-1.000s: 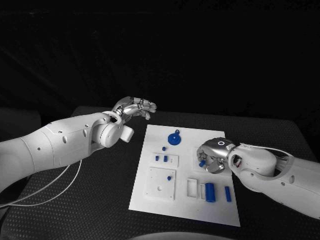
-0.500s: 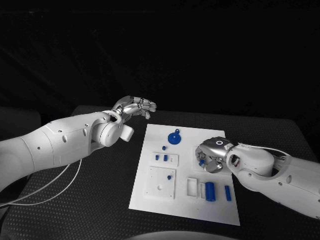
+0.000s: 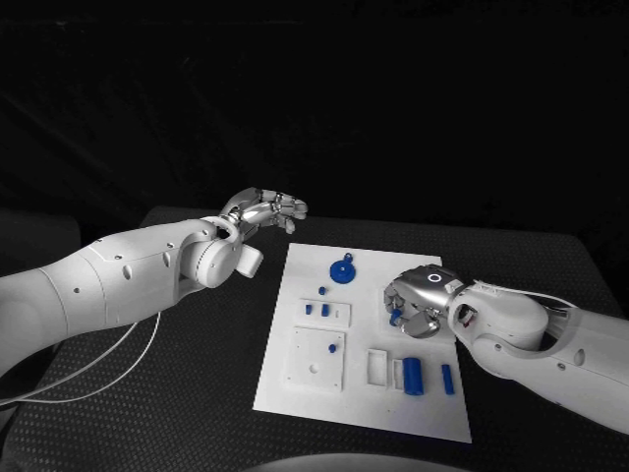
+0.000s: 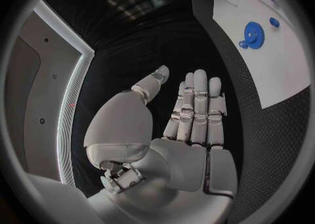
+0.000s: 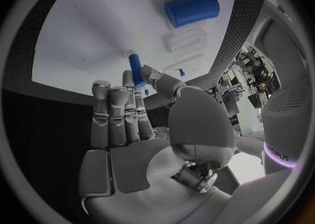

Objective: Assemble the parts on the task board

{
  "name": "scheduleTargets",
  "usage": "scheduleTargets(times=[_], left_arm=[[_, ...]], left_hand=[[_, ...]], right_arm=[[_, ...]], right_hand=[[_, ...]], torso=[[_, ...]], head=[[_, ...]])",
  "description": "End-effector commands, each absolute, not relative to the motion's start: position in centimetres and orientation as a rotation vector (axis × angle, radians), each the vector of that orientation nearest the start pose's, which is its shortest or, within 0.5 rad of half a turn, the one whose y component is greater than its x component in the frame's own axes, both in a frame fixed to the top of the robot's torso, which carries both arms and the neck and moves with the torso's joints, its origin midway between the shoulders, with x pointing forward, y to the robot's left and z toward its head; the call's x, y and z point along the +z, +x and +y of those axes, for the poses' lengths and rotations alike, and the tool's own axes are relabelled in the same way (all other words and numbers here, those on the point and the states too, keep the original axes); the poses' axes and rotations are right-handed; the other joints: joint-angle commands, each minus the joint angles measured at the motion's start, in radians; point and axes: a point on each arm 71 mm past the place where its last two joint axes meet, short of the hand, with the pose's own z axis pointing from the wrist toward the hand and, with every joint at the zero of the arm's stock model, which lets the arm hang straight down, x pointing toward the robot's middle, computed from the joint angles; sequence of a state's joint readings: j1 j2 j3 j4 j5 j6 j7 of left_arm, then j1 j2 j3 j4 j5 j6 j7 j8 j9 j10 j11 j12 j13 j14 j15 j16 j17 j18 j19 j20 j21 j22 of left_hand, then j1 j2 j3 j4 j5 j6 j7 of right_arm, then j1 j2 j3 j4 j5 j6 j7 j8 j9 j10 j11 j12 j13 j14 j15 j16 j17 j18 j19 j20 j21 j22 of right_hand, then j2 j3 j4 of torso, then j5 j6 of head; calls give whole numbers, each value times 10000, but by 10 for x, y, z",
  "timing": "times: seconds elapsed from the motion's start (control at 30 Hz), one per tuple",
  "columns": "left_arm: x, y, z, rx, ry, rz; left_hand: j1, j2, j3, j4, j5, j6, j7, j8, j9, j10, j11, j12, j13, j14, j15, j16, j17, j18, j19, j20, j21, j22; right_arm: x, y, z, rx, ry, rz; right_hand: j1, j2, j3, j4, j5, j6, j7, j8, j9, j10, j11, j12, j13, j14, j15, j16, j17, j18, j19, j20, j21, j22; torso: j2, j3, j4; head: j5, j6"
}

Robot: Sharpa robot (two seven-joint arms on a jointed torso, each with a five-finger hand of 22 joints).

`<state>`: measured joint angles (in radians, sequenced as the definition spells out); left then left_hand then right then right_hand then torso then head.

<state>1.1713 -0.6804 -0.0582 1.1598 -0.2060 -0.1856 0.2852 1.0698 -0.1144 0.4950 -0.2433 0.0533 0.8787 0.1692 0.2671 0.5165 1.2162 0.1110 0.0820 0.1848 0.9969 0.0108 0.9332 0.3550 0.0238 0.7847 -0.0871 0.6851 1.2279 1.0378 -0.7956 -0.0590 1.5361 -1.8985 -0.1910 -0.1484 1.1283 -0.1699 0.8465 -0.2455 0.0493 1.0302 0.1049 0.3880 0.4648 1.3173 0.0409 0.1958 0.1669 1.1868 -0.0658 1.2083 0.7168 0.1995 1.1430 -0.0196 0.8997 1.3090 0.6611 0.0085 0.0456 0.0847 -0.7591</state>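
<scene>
Blue peg (image 5: 136, 70) pinched in right hand (image 3: 417, 307), above task board (image 3: 321, 388)

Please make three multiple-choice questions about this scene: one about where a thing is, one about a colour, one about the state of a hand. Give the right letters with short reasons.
1. Where is the round gear-like part?
A. On the far part of the task board
B. On the black table beside the board
C. In the left hand

2. What colour are the small parts on the board?
A. Red
B. Blue
C. Green

3. What is the state of the left hand?
A. It holds a part
B. It presses on the board
C. It holds nothing

Answers: 1 A, the part lies near the board's far edge. 2 B, every part is blue. 3 C, the left wrist view shows its fingers straight and bare.
</scene>
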Motion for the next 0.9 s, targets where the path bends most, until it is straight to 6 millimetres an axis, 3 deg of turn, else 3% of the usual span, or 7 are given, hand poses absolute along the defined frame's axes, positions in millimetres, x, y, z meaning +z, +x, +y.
scheduleTargets(times=[0.03, 0.3, 0.5, 0.67, 0.9], left_arm=[[-225, 540, 227, -13478, -9880, 15901], [-226, 540, 225, -13515, -9867, 15921], [-226, 540, 224, -13549, -9854, 15934], [-226, 540, 222, -13553, -9847, 15923], [-226, 540, 220, -13594, -9834, 15949]], left_hand=[[-13, 97, 8, -4, 35, -73, -20, 61, -13, -54, 7, -32, -11, 72, 5, -69, 11, 128, 78, -2, -54, 15], [-12, 100, 10, -4, 34, -73, -20, 62, -13, -55, 7, -31, -10, 73, 5, -73, 16, 129, 80, -2, -58, 18], [-10, 102, 11, -4, 34, -73, -21, 64, -13, -56, 7, -31, -10, 73, 5, -75, 19, 129, 80, -2, -60, 20], [-10, 102, 12, -4, 34, -73, -21, 65, -14, -57, 7, -30, -10, 73, 5, -78, 23, 129, 81, -1, -63, 22], [-10, 105, 13, -3, 34, -72, -21, 67, -14, -56, 7, -28, -10, 74, 6, -81, 27, 129, 82, -1, -66, 25]], right_arm=[[-254, 437, -161, 5029, -5976, 17022], [-232, 432, -138, 5649, -6093, 16423], [-228, 420, -106, 6653, -6256, 16155], [-241, 404, -73, 7505, -6556, 16151], [-268, 384, -50, 8096, -6909, 16489]], right_hand=[[1, 81, 83, 8, -5, 76, -3, 60, 44, 61, -7, 38, -2, 16, -42, 30, 15, 623, 67, -11, 37, 160], [-3, 46, 143, 4, -5, 118, -20, 68, 49, 104, -25, 40, 20, 52, -60, 33, 24, 623, 101, -26, 54, 160], [-6, 28, 175, 8, -5, 133, -25, 69, 51, 115, -29, 36, 27, 65, -65, 31, 27, 623, 115, -30, 61, 159], [-10, 34, 192, 15, -5, 132, -24, 65, 49, 115, -29, 30, 28, 69, -66, 27, 27, 623, 120, -32, 62, 158], [-9, 40, 202, 14, -5, 132, -25, 62, 49, 115, -30, 27, 30, 71, -66, 24, 28, 623, 123, -33, 63, 157]], torso=[[-6, 3, -7], [2, 1, -2], [5, 7, -1], [2, -8, 3], [5, -17, 26]], head=[[7, 17], [30, 34], [189, -19], [353, -76], [502, -138]])
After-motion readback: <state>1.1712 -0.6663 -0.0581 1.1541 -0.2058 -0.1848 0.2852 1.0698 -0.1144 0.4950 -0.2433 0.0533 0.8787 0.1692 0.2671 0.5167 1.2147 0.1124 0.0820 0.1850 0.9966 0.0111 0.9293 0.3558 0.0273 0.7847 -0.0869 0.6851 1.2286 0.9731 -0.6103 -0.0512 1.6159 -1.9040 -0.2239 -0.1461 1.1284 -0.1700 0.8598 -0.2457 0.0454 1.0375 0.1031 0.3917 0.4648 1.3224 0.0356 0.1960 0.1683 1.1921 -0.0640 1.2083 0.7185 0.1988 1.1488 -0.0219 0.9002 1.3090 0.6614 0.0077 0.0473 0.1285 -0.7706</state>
